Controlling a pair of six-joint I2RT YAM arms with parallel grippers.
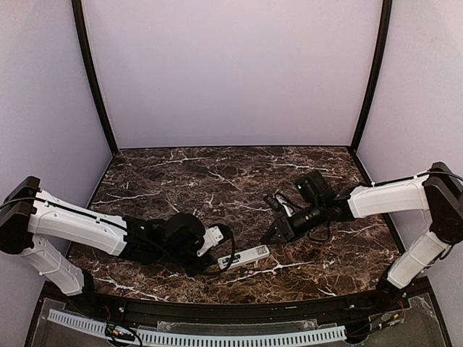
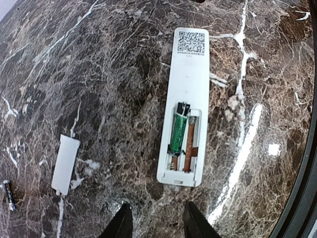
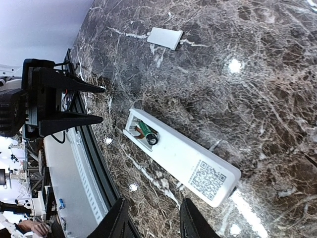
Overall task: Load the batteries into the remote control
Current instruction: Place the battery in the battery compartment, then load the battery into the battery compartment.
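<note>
Left pincer (image 2: 156, 218) and right pincer (image 3: 151, 218) hung open, empty, near the slim white plastic remote control (image 2: 187, 94), face down on the dark marble tabletop (image 2: 99, 74), one green cylindrical battery (image 2: 177, 131) tilted in the compartment, not yet seated; the next move looked to be pressing the green battery into place.

Face-down remote control (image 2: 188, 84), green battery (image 2: 178, 132) inside

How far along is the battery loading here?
Done: cover off the remote control; green battery placed in the compartment, not yet pressed in. In hand: nothing, left gripper and right gripper open. Left: green battery pressed in, loose battery into the empty slot, cover refitted.
</note>
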